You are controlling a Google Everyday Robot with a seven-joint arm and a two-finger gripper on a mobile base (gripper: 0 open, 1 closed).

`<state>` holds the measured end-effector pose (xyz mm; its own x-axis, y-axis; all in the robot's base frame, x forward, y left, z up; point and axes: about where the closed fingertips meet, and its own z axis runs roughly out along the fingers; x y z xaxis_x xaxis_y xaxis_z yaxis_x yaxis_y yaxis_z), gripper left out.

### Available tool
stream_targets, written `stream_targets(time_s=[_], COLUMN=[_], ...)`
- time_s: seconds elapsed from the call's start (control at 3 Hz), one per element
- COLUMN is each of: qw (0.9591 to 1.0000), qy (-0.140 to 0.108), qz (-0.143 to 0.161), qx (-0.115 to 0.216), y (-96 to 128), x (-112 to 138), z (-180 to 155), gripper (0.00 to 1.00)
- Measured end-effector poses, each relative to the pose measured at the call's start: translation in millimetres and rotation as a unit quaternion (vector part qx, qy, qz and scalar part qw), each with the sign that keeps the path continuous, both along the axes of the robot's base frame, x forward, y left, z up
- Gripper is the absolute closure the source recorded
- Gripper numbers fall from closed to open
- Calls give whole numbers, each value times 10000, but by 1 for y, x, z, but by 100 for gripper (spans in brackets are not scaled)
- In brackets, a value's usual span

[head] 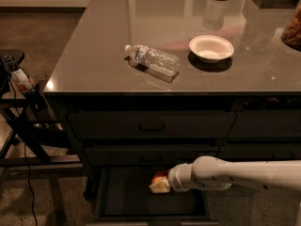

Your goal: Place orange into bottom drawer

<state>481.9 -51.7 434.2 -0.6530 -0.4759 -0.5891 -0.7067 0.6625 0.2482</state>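
Orange point(159, 176): clamped in gripper point(159, 184), held low inside the open bottom drawer point(127, 197), below the middle of the tabletop's point(94, 65) near edge; apparently poised for release onto the tray floor. Plastic bottle point(153, 59) and white bowl point(211, 47): mid-tabletop, not involved.

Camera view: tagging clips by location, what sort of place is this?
Probably a kitchen or break room: grey counter over drawers, water bottle and white bowl on top. The tool holds the orange over the open bottom drawer.
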Motion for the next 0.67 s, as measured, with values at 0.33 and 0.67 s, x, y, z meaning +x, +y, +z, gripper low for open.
stream_targets(time_s=[0.33,0.67], qw=[10000,9994], qy=[5,206], qz=[-1,-270], qx=[2,63], y=[0,-6], x=[0,6], z=[-1,-39], gripper=[100,100])
